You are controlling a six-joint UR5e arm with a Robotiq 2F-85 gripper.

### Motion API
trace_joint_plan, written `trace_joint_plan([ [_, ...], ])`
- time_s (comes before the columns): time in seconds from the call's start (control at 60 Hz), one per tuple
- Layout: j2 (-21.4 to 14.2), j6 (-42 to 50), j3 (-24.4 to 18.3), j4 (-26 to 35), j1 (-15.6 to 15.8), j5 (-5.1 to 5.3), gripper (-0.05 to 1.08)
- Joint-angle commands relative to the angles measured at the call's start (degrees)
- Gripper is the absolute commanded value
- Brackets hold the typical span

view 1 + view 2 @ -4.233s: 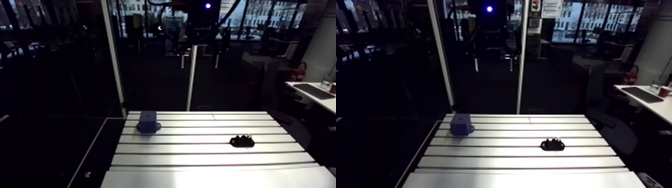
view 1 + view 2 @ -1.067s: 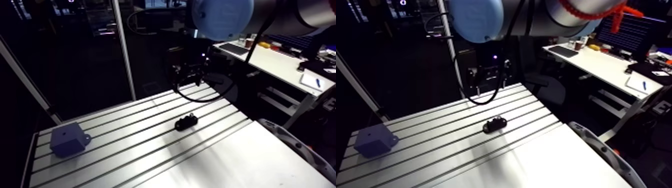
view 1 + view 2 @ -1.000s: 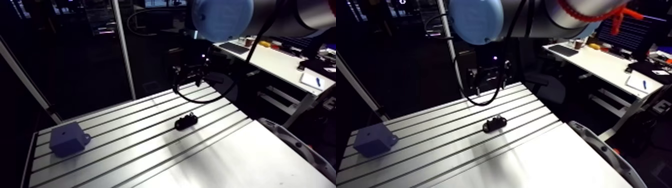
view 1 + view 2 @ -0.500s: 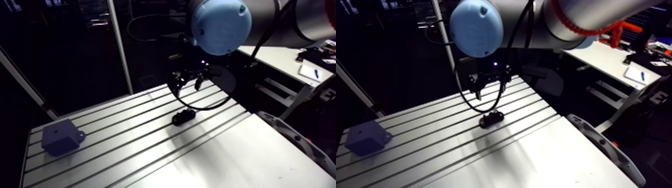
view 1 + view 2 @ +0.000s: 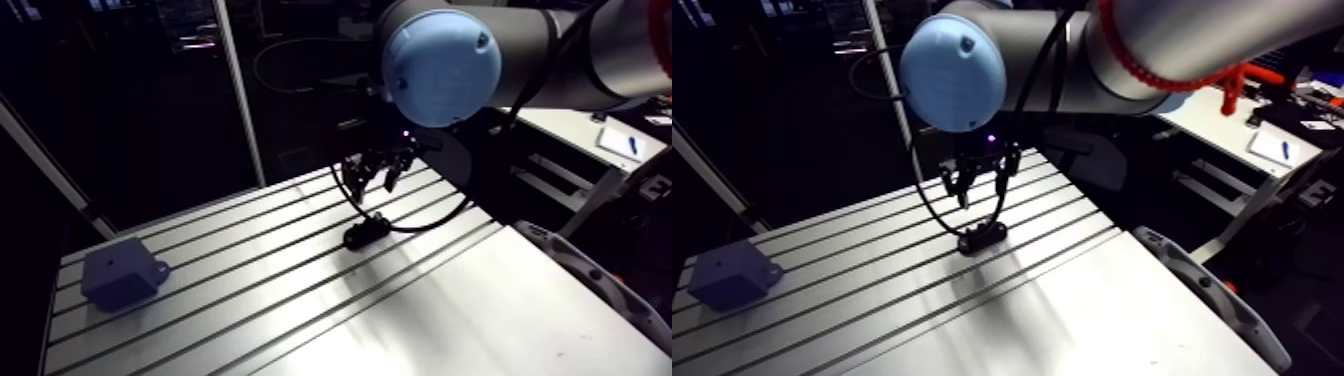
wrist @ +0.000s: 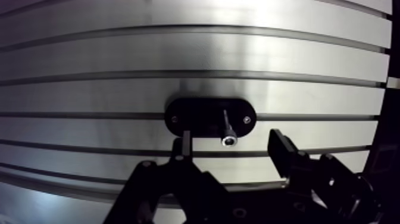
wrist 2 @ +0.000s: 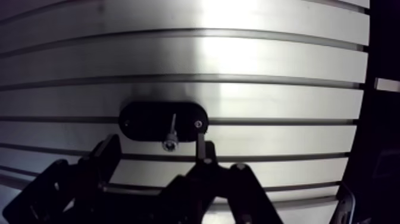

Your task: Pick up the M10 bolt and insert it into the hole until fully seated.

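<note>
Gripper (image 6: 231, 138) hangs above the table (image 6: 178, 53), pointing down. Its fingers (image 6: 281, 149) are apart, with nothing clamped between them.

Bolt (image 6: 227, 126) position: directly under the gripper. It stands in a black oval holder (image 6: 196, 116), head uppermost. In the wrist view the head shows between the two fingertips and touches neither. The shank runs down from the head into the middle of the holder.

Holder position: flat on the table, under and just ahead of the fingers, lying over one of the table's slots. A small bright screw (image 6: 246, 120) shows near each end of it.

In the arm view the gripper is clear of the holder, with a gap between fingertips and bolt.

A blue block (image 5: 120, 272) sits on the table well apart from the gripper, off to one side.
</note>
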Motion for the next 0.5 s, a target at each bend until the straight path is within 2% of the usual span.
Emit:
trace_joint_plan([
  [0.017, 0.05, -0.11, 1.24, -1.07, 0.00, -0.01, 0.35],
  [0.217, 0.06, -0.12, 1.79, -2.21, -0.43, -0.01, 0.40],
  [0.25, 0.06, -0.20, 2.20, -2.65, -0.44, -0.01, 0.43],
  [0.5, 0.29, -0.91, 3.02, -4.72, -1.23, -0.01, 0.45],
])
